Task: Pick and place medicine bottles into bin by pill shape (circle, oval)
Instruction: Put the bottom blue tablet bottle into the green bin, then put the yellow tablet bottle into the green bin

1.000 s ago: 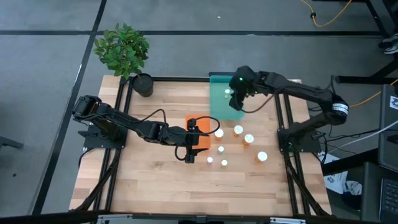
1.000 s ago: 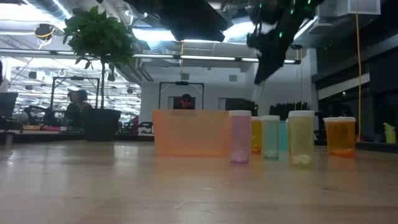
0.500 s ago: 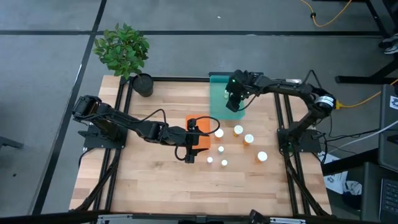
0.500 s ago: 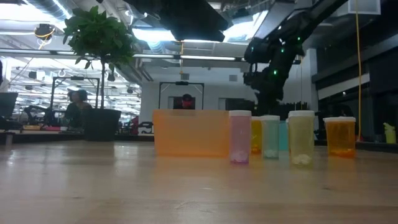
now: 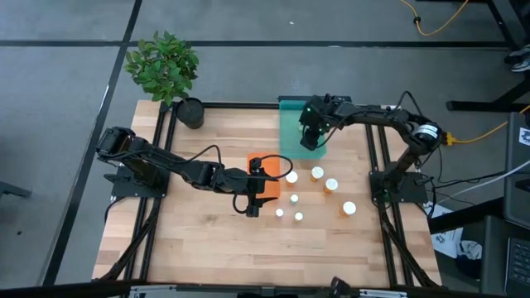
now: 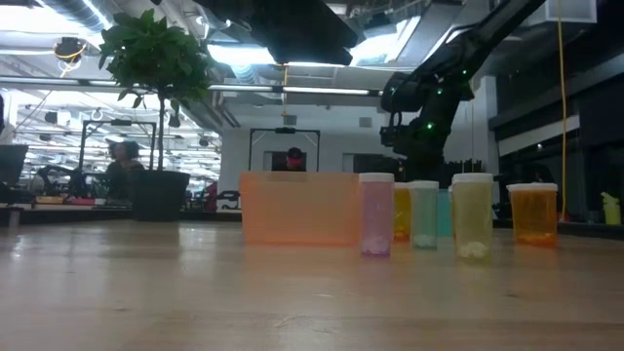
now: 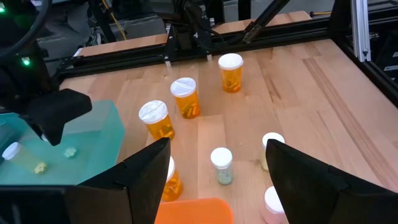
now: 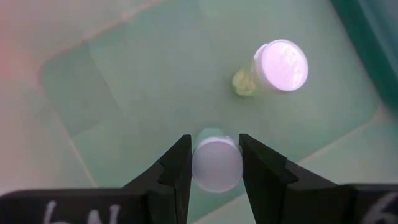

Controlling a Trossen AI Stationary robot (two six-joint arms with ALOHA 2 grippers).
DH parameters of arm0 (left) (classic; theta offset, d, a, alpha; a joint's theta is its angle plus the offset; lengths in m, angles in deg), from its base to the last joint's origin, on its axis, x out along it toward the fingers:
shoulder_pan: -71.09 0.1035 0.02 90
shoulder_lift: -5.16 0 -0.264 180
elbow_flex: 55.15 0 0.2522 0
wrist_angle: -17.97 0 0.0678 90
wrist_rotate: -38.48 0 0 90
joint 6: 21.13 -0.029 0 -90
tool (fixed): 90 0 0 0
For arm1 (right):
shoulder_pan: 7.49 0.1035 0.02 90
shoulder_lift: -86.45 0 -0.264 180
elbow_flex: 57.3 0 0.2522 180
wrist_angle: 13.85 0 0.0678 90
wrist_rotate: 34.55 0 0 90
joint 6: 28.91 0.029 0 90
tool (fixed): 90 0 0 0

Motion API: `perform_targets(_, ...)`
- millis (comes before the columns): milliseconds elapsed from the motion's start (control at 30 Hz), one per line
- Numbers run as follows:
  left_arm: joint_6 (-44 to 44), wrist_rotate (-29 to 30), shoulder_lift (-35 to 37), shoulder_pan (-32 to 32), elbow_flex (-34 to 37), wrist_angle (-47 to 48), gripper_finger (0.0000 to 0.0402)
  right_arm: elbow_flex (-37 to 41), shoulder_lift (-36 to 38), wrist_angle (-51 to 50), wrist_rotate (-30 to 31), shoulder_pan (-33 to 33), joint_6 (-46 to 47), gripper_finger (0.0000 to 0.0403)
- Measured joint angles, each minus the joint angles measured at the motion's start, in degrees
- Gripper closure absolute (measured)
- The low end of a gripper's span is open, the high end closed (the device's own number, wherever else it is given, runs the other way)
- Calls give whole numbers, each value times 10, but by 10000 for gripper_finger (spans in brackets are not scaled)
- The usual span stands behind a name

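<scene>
Right claw [image 8: 214, 163] lowered into green bin [image 8: 124, 81] — bottle [image 8: 216, 164] gripped.

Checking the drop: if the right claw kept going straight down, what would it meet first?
Probably the floor of the green bin; the right claw holds a bottle over a bare patch, beside another bottle.

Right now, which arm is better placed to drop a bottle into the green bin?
Right. The right gripper holds a white-capped bottle directly above the green bin. The left gripper hangs empty above the orange bin.
</scene>
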Motion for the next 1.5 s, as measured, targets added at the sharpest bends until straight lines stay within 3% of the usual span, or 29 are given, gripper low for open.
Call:
perform_targets(267,0,0,0,0,0,0,145,-1,-5,12,-1,-9,-11,280)
perform_targets(600,0,0,0,0,0,0,145,0,-6,10,4,-9,-24,205)
perform_targets(800,0,0,0,0,0,0,145,-32,-6,-15,3,-9,-26,185)
perform_targets(1167,0,0,0,0,0,0,145,-177,1,-283,43,10,37,211)
perform_targets(1333,0,0,0,0,0,0,145,-213,46,-332,98,55,66,237)
perform_targets(1500,0,0,0,0,0,0,145,-219,123,-355,101,114,112,254)
